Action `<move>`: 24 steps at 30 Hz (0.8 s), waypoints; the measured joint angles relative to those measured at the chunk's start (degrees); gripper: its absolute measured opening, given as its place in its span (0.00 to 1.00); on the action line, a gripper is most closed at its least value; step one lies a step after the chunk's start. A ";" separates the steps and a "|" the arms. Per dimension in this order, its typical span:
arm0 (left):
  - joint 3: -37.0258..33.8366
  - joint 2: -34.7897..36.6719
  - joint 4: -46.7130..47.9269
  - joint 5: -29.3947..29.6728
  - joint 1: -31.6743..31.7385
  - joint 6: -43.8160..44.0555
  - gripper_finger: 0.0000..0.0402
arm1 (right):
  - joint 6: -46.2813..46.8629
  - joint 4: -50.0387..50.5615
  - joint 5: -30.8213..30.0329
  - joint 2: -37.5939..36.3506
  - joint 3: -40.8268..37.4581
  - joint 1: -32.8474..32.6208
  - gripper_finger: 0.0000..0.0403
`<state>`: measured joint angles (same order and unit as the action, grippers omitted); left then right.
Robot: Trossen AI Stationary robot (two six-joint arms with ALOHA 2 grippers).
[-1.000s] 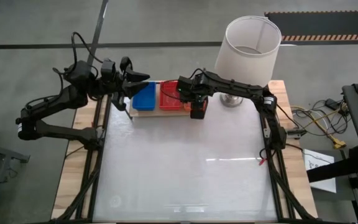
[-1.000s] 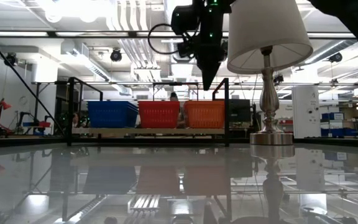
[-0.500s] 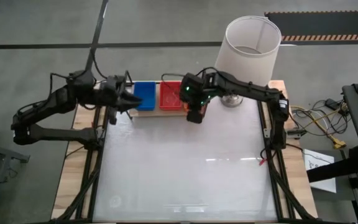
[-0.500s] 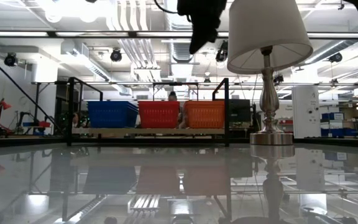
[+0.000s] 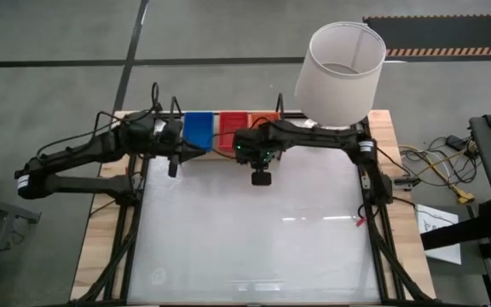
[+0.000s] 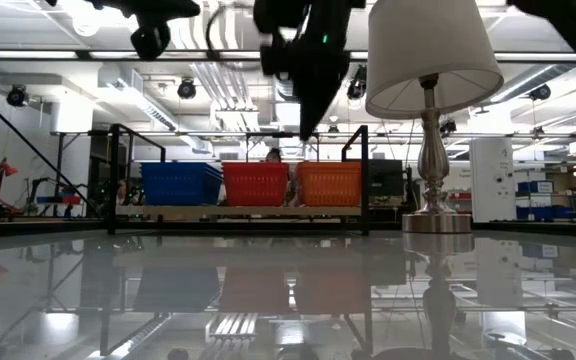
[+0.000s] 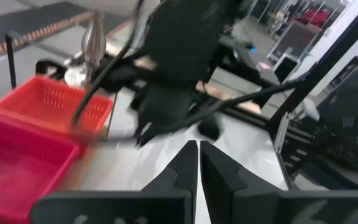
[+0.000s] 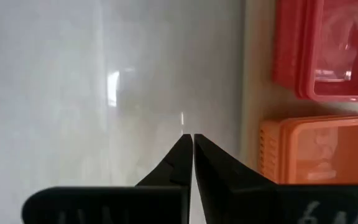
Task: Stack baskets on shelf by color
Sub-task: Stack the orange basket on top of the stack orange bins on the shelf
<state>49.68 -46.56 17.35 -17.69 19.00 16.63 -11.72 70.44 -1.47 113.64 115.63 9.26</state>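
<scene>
Blue baskets (image 5: 199, 130), red baskets (image 5: 231, 126) and orange baskets (image 6: 329, 183) stand side by side on the shelf's light-wood board (image 6: 238, 211) at the table's far edge. From above, my right arm hides much of the orange ones. My left gripper (image 7: 199, 149) is shut and holds nothing; it hovers at the shelf's front by the blue baskets (image 6: 180, 183), pointing toward the table's right. My right gripper (image 5: 261, 177) is shut with nothing between its fingers. It points down over the white table just in front of the red baskets (image 8: 328, 50) and orange baskets (image 8: 316, 149).
A table lamp with a white shade (image 5: 341, 60) and a metal foot (image 6: 435, 220) stands at the far right, next to the shelf's black wire end (image 6: 366, 180). The white tabletop (image 5: 254, 247) stretches toward the near edge.
My left gripper has swung from behind the shelf's left end down to the shelf's front, and has shut. My right gripper has drawn back from the shelf toward the near edge and a little left. The baskets have stayed in place.
</scene>
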 joint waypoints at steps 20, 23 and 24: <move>0.63 7.19 -0.40 0.79 0.00 -0.97 0.00 | -4.35 -2.46 -7.61 4.23 0.31 6.36 0.02; 0.63 7.53 -0.42 1.09 0.00 -0.97 0.00 | -4.35 -2.81 -7.68 4.23 0.31 6.83 0.02; 0.61 7.53 -0.41 1.11 0.00 -0.97 0.00 | -4.35 -2.94 -7.69 4.23 0.31 6.88 0.02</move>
<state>50.28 -39.03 16.95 -16.58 19.00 15.66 -16.08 67.50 -9.15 117.86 115.94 16.14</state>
